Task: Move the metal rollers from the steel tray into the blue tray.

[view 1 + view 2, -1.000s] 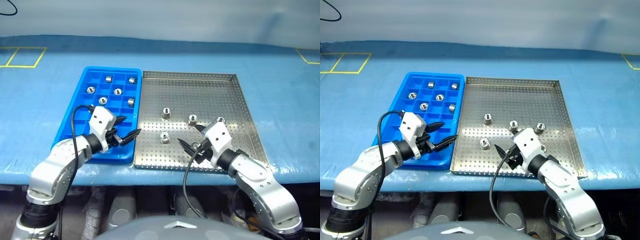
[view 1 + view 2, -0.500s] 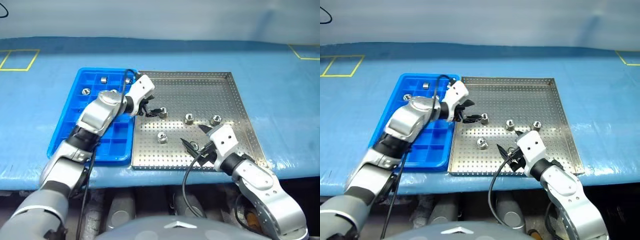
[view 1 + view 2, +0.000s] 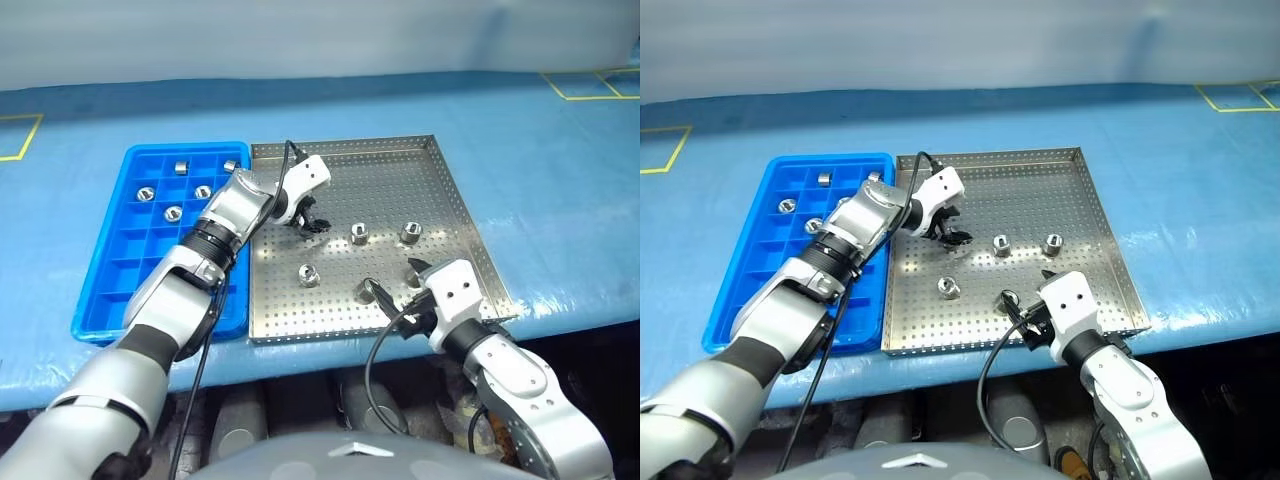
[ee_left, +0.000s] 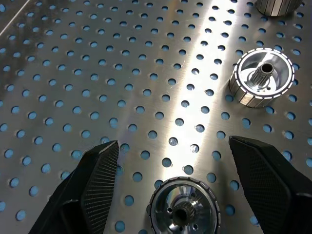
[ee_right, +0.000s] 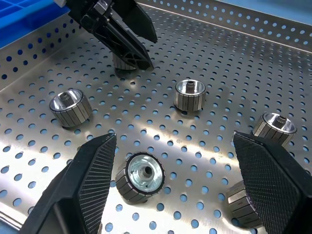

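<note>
You see silver-grey arm shells with black joints, white wrist housings, looping black cables, and black textured fingers [image 5: 92,175].

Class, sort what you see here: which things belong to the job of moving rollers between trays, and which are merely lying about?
Job:
metal rollers
steel tray
blue tray
left hand
right hand

Lying about:
blue tabletop sheet
yellow tape marks

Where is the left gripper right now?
In the left eye view, the left gripper hangs open over the steel tray, straddling a metal roller near the blue tray.
</note>
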Robot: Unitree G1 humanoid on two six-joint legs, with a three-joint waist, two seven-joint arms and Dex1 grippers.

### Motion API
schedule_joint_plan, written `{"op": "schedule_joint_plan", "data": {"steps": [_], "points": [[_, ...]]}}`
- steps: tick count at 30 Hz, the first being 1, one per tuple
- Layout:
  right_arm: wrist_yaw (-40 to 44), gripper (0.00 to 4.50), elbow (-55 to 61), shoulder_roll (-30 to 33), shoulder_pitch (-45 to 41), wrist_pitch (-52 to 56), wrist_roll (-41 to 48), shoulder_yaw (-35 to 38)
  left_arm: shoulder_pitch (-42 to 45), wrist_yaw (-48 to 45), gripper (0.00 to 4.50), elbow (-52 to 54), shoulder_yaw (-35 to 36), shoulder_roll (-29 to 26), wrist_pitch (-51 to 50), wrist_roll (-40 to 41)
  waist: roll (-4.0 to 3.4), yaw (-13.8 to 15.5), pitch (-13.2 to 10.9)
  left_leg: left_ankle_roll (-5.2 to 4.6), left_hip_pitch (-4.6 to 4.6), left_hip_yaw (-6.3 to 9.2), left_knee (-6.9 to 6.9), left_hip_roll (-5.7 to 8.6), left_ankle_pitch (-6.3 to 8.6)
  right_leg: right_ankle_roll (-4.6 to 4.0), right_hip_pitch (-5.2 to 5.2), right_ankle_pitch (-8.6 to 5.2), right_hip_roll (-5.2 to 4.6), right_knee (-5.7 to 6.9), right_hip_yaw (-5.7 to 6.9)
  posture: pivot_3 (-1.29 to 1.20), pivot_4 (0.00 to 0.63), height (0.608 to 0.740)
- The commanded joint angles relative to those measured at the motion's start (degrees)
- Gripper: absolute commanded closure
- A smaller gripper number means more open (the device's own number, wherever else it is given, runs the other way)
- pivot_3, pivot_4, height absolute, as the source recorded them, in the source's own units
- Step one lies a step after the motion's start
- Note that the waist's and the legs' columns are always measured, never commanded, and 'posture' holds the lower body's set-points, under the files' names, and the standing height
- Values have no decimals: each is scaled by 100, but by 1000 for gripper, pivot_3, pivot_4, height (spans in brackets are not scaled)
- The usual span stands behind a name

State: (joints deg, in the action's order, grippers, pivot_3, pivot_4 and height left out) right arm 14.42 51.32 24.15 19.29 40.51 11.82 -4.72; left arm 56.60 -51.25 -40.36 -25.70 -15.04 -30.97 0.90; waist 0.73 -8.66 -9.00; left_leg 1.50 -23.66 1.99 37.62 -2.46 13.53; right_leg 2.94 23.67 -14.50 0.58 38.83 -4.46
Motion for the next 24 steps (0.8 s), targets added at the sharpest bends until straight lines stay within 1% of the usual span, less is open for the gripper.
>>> {"op": "schedule_joint_plan", "data": {"steps": [1,5,10,19,22,24], "points": [[-27,475,262,-52,-2,-129,-25,-35,-30,-183,514,320,122,-197,-47,-105,0,-20,0,0,0,-1,0,0,0,0,0,0,0,0,-1,-216,150,740],[14,475,159,-45,-115,-146,-11,-76,-223,-227,514,533,139,-385,-216,-199,0,-32,0,0,2,-1,-1,-1,0,1,0,0,0,2,-2,-193,150,740],[88,475,60,-23,-251,-149,16,-80,-405,-310,514,803,198,-505,-386,-199,0,32,0,0,-1,0,1,-1,0,2,0,1,-1,2,-1,-171,150,740],[131,475,19,-25,-322,-156,13,-57,-476,-291,514,786,396,-131,-366,-83,0,115,0,0,-2,0,6,1,0,3,-1,1,-1,2,-1,-184,150,740],[112,450,59,-35,-262,-152,-3,-46,-465,-293,1122,687,426,-31,-345,-119,0,100,0,0,-1,-1,8,1,0,4,-2,2,-1,3,-1,-193,150,740],[101,450,70,-42,-241,-153,-10,-49,-468,-285,1771,661,427,-9,-335,-147,0,89,0,0,0,-1,8,0,0,4,-2,2,0,5,-3,-193,150,740]]}}
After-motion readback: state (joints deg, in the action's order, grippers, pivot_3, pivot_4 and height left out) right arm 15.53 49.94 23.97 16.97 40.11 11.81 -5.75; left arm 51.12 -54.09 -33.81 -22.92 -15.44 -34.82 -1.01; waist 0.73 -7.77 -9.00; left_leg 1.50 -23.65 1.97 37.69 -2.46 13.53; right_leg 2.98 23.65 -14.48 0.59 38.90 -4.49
